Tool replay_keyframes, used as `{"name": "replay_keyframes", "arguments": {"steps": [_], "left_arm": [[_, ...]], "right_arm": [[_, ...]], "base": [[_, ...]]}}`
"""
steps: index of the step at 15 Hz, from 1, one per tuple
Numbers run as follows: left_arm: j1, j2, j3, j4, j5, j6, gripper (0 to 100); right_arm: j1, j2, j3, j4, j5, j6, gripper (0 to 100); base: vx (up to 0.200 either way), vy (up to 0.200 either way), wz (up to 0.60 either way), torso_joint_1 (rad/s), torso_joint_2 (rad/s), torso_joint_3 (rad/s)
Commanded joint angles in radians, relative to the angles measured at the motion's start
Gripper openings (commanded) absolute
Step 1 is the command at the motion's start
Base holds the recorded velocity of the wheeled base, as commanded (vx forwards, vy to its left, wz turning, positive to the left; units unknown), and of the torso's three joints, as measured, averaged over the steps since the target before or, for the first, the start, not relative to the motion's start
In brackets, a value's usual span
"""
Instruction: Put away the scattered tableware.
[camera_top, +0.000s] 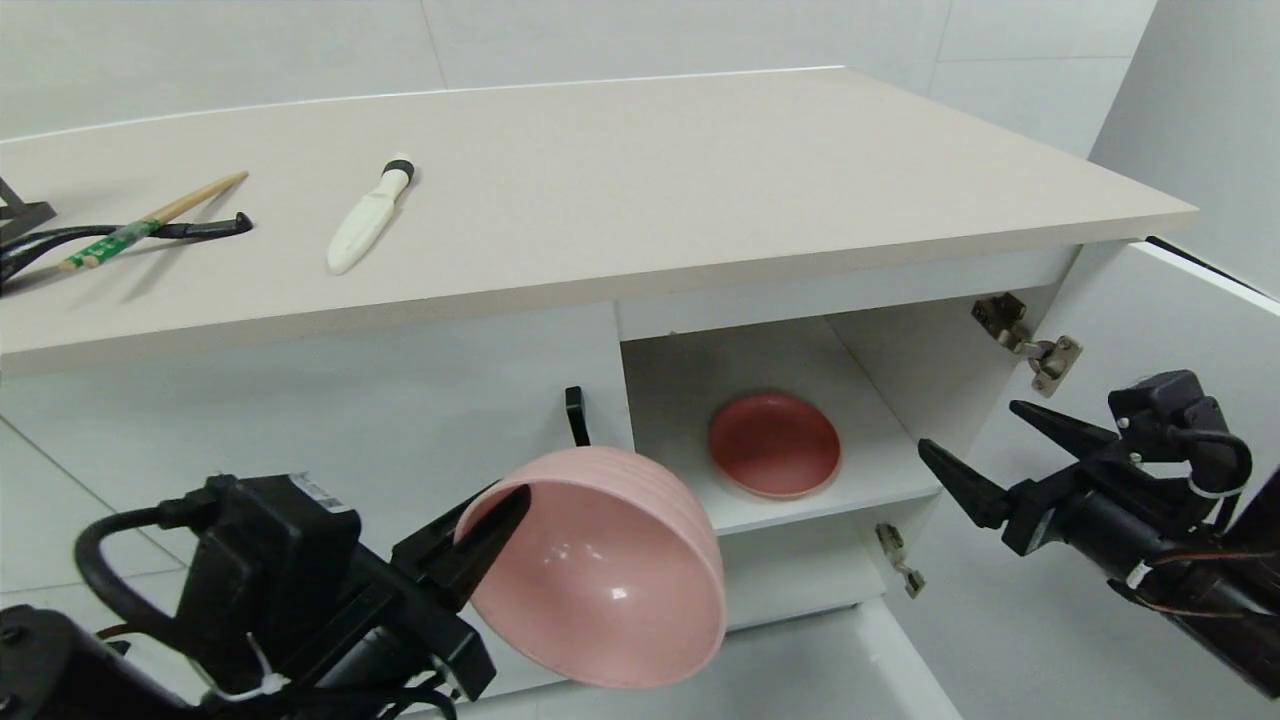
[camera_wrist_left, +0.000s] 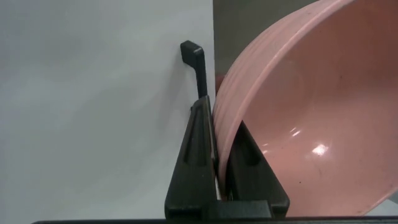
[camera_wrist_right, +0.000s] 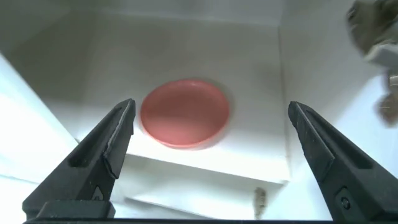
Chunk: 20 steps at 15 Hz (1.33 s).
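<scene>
Cabinet shelf (camera_top: 885, 478) holds one plate (camera_top: 775, 445); left gripper (camera_top: 498, 512) clamps one bowl (camera_top: 600, 590).

I'm looking at a white cabinet (camera_top: 800, 295) topped by a pale beige surface (camera_top: 700, 170). Behind the cabinet runs a wall (camera_top: 600, 40) of large white tiles, and a plain grey wall (camera_top: 1210, 110) stands past its right end. The cabinet's left door (camera_top: 300, 420) is closed, with a black handle (camera_top: 575, 415) at its edge. The right door (camera_top: 1180, 310) is swung open on two metal hinges (camera_top: 1030, 345), baring a white shelf (camera_top: 680, 390) inside. The light is soft and even.
</scene>
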Motion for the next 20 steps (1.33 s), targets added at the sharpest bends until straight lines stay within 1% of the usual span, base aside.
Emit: {"name": "replay_keyframes", "arguments": {"steps": [1, 2, 4, 6, 7, 8, 9, 10, 11, 12, 13, 14, 15, 17, 18, 19, 20], "left_arm": [[-0.063, 0.118, -0.050, -0.023, 0.017, 0.005, 0], [-0.066, 0.141, -0.083, -0.023, 0.033, 0.011, 0], [-0.067, 0.179, -0.112, -0.023, 0.051, 0.019, 0], [-0.093, 0.233, -0.139, -0.023, 0.067, 0.020, 0], [-0.109, 0.251, -0.164, -0.023, 0.070, 0.020, 0], [-0.123, 0.274, -0.204, -0.023, 0.085, 0.020, 0], [-0.123, 0.283, -0.218, -0.023, 0.094, 0.020, 0], [-0.124, 0.328, -0.288, -0.023, 0.154, 0.020, 0], [-0.130, 0.369, -0.349, -0.023, 0.246, 0.019, 0], [-0.153, 0.392, -0.385, -0.023, 0.332, 0.011, 0], [-0.164, 0.400, -0.394, -0.023, 0.361, 0.008, 0], [-0.181, 0.423, -0.405, -0.023, 0.375, 0.003, 0], [-0.184, 0.437, -0.411, -0.023, 0.375, 0.008, 0], [-0.186, 0.469, -0.458, -0.023, 0.381, 0.013, 0], [-0.189, 0.472, -0.469, -0.023, 0.384, 0.013, 0], [-0.202, 0.490, -0.515, -0.023, 0.412, 0.013, 0], [-0.204, 0.507, -0.547, -0.023, 0.427, 0.014, 0]], "right_arm": [[0.000, -0.074, 0.045, -0.001, 0.001, -0.015, 100], [-0.002, -0.092, 0.059, -0.001, 0.000, -0.016, 100], [-0.002, -0.126, 0.082, -0.001, 0.000, -0.015, 100], [-0.002, -0.148, 0.095, -0.001, 0.000, -0.015, 100], [-0.002, -0.146, 0.092, -0.001, 0.000, -0.015, 100], [0.000, -0.143, 0.092, -0.001, 0.000, -0.015, 100], [0.001, -0.143, 0.092, -0.001, 0.000, -0.015, 100], [0.005, -0.143, 0.089, -0.001, 0.000, -0.015, 100], [0.005, -0.143, 0.089, -0.001, 0.000, -0.013, 100], [0.005, -0.142, 0.091, -0.001, 0.000, -0.013, 100], [0.005, -0.142, 0.091, -0.001, 0.000, -0.013, 100], [0.006, -0.146, 0.088, -0.001, 0.000, -0.012, 100], [0.017, -0.146, 0.088, -0.001, 0.000, -0.009, 100], [0.075, -0.151, 0.091, -0.001, -0.002, -0.004, 100], [0.081, -0.152, 0.091, -0.001, 0.000, -0.004, 100], [0.098, -0.162, 0.091, -0.001, -0.002, -0.001, 100], [0.101, -0.175, 0.088, -0.001, 0.000, 0.020, 100]], "base": [[0.000, 0.000, 0.00, 0.000, 0.00, 0.000], [0.000, 0.000, 0.00, 0.000, 0.00, 0.000], [0.000, 0.000, 0.00, 0.000, 0.00, 0.000], [0.000, 0.000, 0.00, 0.000, 0.00, 0.000], [0.000, 0.000, 0.00, 0.000, 0.00, 0.000], [0.000, 0.000, 0.00, 0.000, 0.00, 0.000], [0.000, 0.000, 0.00, 0.000, 0.00, 0.000], [0.000, 0.000, 0.00, 0.000, 0.00, 0.000], [0.000, 0.000, 0.00, 0.000, 0.00, 0.000], [0.000, 0.000, 0.00, 0.000, 0.00, 0.000], [0.000, 0.000, 0.00, 0.000, 0.00, 0.000], [0.000, 0.000, 0.00, 0.000, 0.00, 0.000], [0.000, 0.000, 0.00, 0.000, 0.00, 0.000], [0.000, 0.000, 0.00, 0.000, 0.00, 0.000], [0.000, 0.000, 0.00, 0.000, 0.00, 0.000], [0.000, 0.000, 0.00, 0.000, 0.00, 0.000], [0.000, 0.000, 0.00, 0.000, 0.00, 0.000]]}}
